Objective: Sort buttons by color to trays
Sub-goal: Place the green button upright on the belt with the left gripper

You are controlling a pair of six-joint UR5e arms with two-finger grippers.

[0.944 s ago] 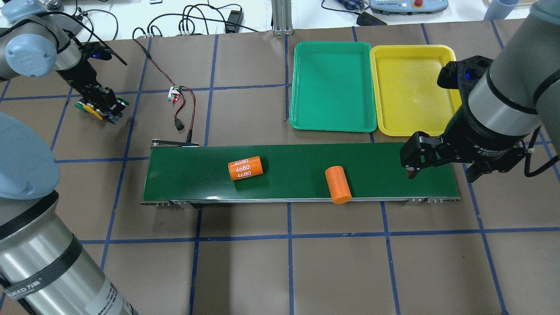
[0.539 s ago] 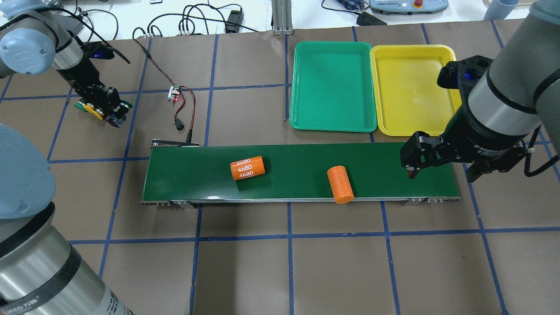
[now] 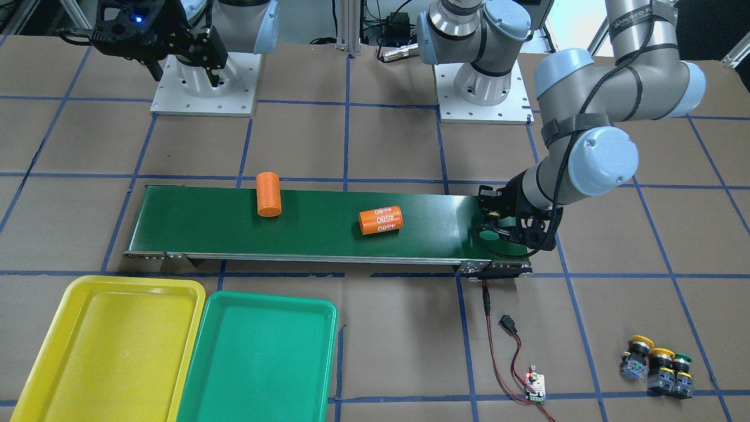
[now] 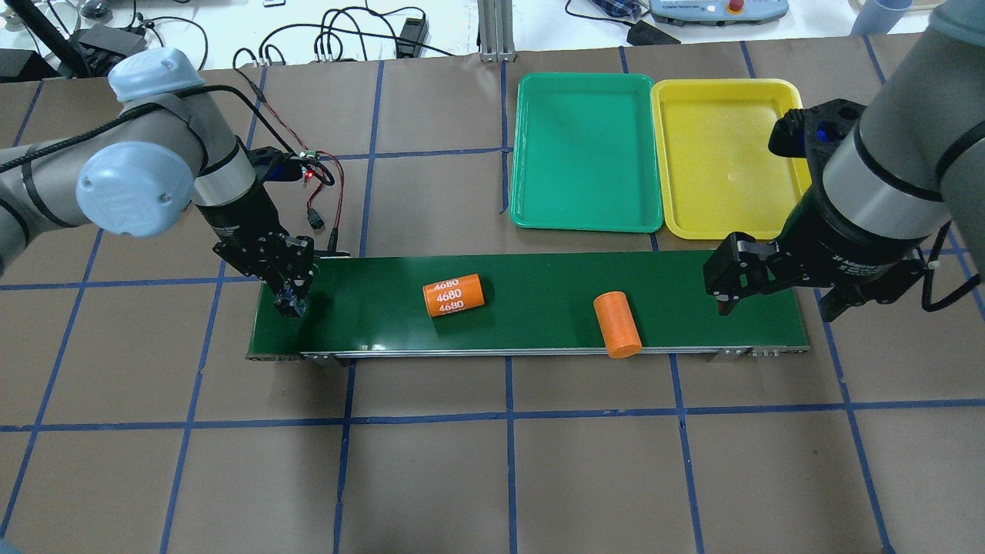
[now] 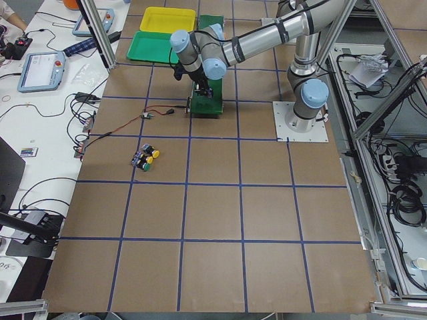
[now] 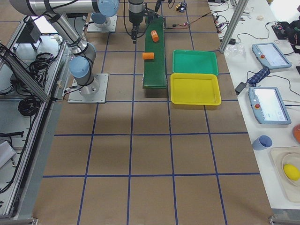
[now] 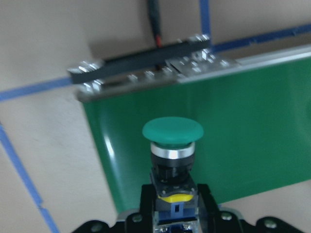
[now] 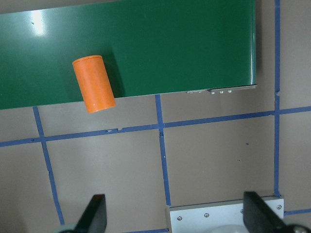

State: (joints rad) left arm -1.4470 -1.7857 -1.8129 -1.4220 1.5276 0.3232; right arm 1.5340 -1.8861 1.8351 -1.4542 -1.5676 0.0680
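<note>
Left wrist-mounted view: left gripper (image 7: pixel 175 200) clamps a green button (image 7: pixel 172 132) over the belt's (image 7: pixel 252 126) left end — let go there, it could topple and roll off; right gripper (image 4: pixel 774 306) hangs wide open, empty.

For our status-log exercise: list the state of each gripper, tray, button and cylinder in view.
left gripper, shut on green button
right gripper, open, empty
green tray, empty
yellow tray, empty
three other buttons, unsorted on the table
marked cylinder, lying on the belt
plain cylinder, lying, overhanging belt edge
</note>
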